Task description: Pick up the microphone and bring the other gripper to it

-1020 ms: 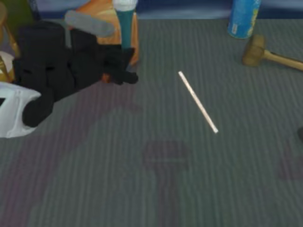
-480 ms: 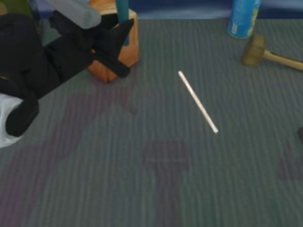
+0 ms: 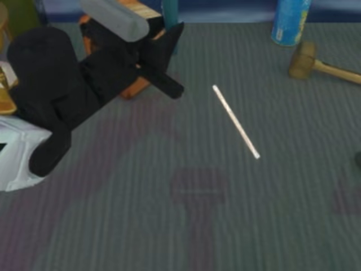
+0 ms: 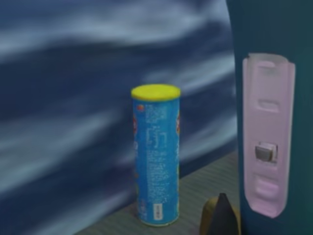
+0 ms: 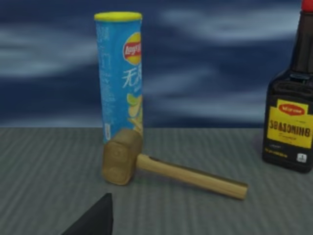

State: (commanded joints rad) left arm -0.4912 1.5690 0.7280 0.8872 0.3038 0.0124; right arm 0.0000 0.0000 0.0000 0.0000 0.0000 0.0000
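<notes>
The microphone [image 3: 170, 7] shows in the top view only as a short piece of teal handle at the back edge; its white head is out of view. In the left wrist view the teal handle [image 4: 293, 29] fills one side, close up, with its pale switch patch [image 4: 268, 137] facing the camera. My left gripper [image 3: 181, 57] is raised over the back left of the table and shut on the handle; one black fingertip [image 4: 222, 215] shows beside it. The other gripper, my right gripper [image 3: 359, 160], is parked at the right edge, far from the microphone.
An orange block [image 3: 132, 89] sits under the left gripper. A thin white stick [image 3: 236, 121] lies mid-table. At the back right stand a blue chip can [image 3: 290, 21] and a wooden mallet [image 3: 316, 63]. A dark sauce bottle [image 5: 290, 127] stands beside them.
My left gripper has moved to the right and come closer to the top camera, carrying the microphone with it. The white head has left the view. The right arm has not moved.
</notes>
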